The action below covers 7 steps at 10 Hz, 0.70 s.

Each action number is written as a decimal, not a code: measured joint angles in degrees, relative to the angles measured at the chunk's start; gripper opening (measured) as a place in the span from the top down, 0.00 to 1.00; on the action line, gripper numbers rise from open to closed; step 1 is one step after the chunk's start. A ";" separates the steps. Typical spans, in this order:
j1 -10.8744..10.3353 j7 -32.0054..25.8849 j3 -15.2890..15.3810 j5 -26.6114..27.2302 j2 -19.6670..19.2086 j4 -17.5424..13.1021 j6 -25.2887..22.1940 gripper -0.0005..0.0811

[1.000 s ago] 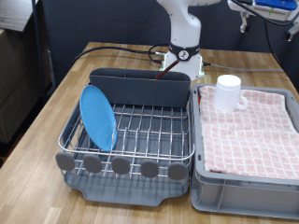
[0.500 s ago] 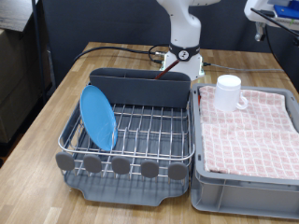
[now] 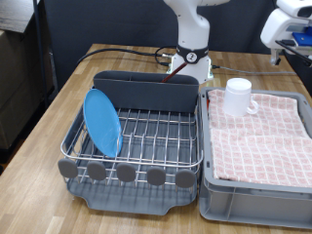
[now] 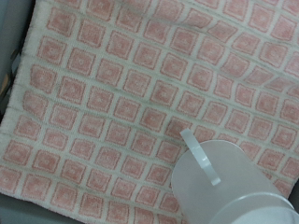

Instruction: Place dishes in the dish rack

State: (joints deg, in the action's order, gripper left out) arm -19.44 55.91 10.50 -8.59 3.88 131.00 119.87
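Note:
The round light-blue plate (image 3: 101,122) stands upright on edge in the left part of the dish rack (image 3: 136,146). The white mug (image 3: 239,96) stands upside down on the red-and-white checked cloth (image 3: 263,136), at the far left corner of the grey tub. In the wrist view the mug (image 4: 224,191) shows from above on the cloth (image 4: 103,84), handle pointing away from its body. My gripper (image 3: 282,47) hangs high at the exterior view's top right, above and to the right of the mug; its fingers do not show clearly. The wooden spoon's handle sticks out of the rack's back compartment.
The grey plastic tub (image 3: 255,200) sits to the right of the rack on the wooden table (image 3: 58,117). The robot's base (image 3: 192,60) and black cables stand behind the rack. The rack's tall dark back compartment (image 3: 146,90) lies along its far side.
My hand has moved from the top right edge further down into the exterior view. Plate, mug and rack have not moved.

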 joint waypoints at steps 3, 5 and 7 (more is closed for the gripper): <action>0.02 -3.72 0.19 -0.62 -1.56 1.53 3.48 0.01; 0.06 -5.06 -0.12 -0.62 -1.79 1.27 2.13 0.01; 0.12 -8.25 -0.65 -0.64 -2.69 1.09 1.81 0.01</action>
State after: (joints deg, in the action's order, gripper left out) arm -19.32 47.67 9.85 -9.23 1.18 132.09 121.68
